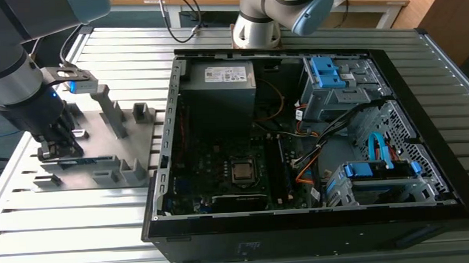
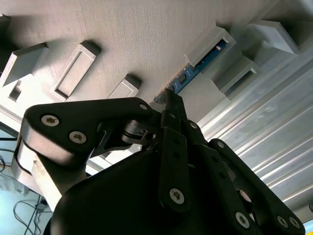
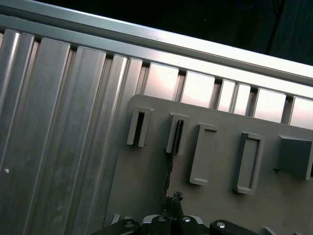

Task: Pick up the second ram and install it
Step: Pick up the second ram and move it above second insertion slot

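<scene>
tool (image 2: pixel 171 99) pinched onto thin second ram (image 2: pixel 193 73) edge | matte grey holder (image 2: pixel 122 39) posts crowd both sides | ribbed aluminium bench (image 2: pixel 274 122) open beyond

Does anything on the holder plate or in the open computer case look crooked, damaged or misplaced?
Nothing stands out. The ram lies straight along its slots in the grey holder, with the tool at its edge. The open computer case shows no visible damage.

Gripper (image 2: pixel 172 99): fingers pinched together on one end of the second ram (image 2: pixel 199 68). The stick stands on edge, its other end in a slotted post of the grey holder block (image 2: pixel 146 34). Ribbed metal table (image 2: pixel 266 132) borders the block.
</scene>
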`<action>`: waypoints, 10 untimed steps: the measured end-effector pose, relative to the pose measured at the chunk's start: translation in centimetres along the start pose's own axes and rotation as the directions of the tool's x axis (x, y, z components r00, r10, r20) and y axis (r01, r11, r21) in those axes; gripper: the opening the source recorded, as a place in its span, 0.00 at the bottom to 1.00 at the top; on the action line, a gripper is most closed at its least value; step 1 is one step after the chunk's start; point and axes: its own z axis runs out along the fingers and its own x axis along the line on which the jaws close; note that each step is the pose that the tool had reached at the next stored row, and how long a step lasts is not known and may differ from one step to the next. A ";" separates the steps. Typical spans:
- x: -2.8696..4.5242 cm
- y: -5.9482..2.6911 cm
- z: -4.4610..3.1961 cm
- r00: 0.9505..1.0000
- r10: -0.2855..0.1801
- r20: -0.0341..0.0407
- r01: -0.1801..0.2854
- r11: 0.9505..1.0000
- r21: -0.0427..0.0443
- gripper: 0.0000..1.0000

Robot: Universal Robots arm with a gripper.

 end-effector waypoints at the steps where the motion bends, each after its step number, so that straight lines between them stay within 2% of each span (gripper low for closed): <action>1: 0.00 0.00 -0.01 1.000 0.000 0.000 0.000 1.000 0.000 0.10; 4: 0.00 0.00 -0.01 1.000 0.000 0.000 0.000 1.000 0.000 0.11; 5: 0.00 0.00 -0.01 1.000 0.000 0.000 0.000 1.000 0.000 0.17; 6: 0.00 0.00 0.00 1.000 0.000 0.000 0.000 1.000 0.000 0.17; 7: 0.00 0.00 0.00 1.000 0.000 0.000 0.000 1.000 0.000 0.23; 8: 0.00 0.00 0.00 1.000 0.000 0.000 0.000 1.000 0.000 0.23; 9: 0.00 0.00 0.00 1.000 0.000 0.000 0.000 1.000 0.000 0.30; 10: 0.00 0.00 0.00 1.000 0.000 0.000 0.000 1.000 0.000 0.30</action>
